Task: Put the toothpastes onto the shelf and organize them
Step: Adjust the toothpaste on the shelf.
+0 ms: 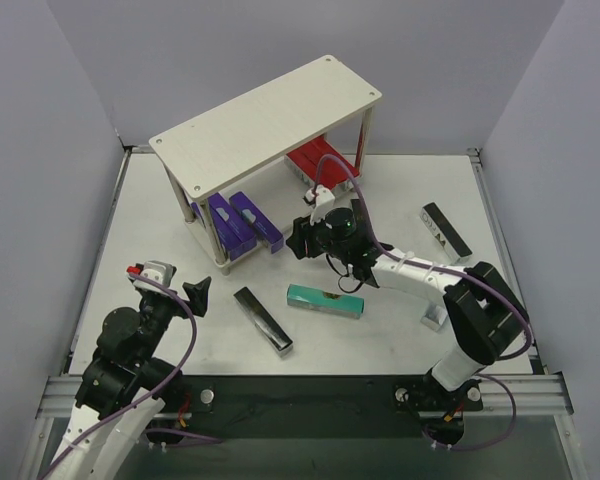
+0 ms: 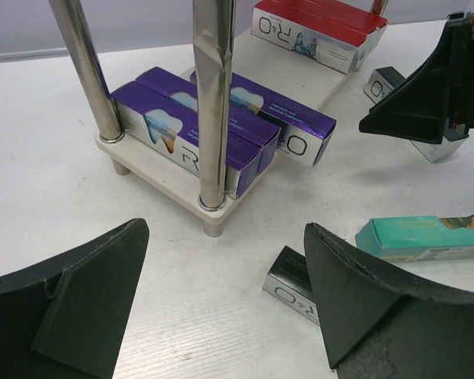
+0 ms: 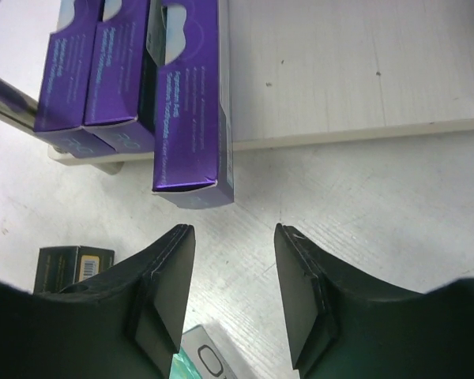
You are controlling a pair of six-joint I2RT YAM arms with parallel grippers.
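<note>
Purple toothpastes (image 1: pixel 242 222) and red toothpastes (image 1: pixel 318 160) are laid on the shelf (image 1: pixel 270 115). A teal carton (image 1: pixel 325 301) and a black carton (image 1: pixel 263 320), to the left of it, are not yet placed. The left gripper (image 1: pixel 195 295) is seen released and the right gripper (image 1: pixel 298 240) partly closed, both empty.

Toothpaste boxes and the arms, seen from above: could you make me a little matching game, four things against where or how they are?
Things:
1 purple cartons
2 red cartons
3 teal carton
4 left pincer

Places or states:
a lying loose on the table
b open, holding nothing
c lower shelf board, right end
d lower shelf board, left end

Pairs: 1-d, 2-c, 3-a, 4-b
</note>
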